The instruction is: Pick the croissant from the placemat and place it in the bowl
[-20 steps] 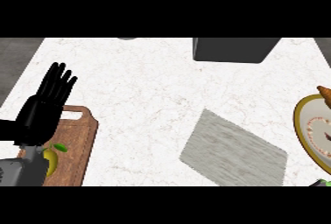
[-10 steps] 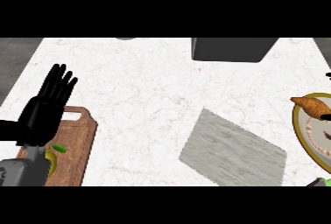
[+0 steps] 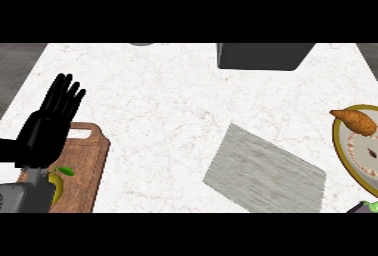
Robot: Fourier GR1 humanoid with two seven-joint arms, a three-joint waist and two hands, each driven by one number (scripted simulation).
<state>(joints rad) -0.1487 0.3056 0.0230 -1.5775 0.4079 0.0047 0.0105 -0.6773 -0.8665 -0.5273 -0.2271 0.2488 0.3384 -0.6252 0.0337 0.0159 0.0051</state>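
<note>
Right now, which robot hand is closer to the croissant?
Cannot compare: only the left hand shows, open at the far left, with the whole counter between it and the croissant on the bowl.

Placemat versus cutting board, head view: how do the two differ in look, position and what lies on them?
The placemat is grey, lies turned at an angle right of centre, and has nothing on it; the cutting board is brown wood, sits straight at the left and carries a yellow-green item. The left hand shows over the cutting board, fingers straight; no hand is near the placemat. Both are flat and lie on the white counter.
</note>
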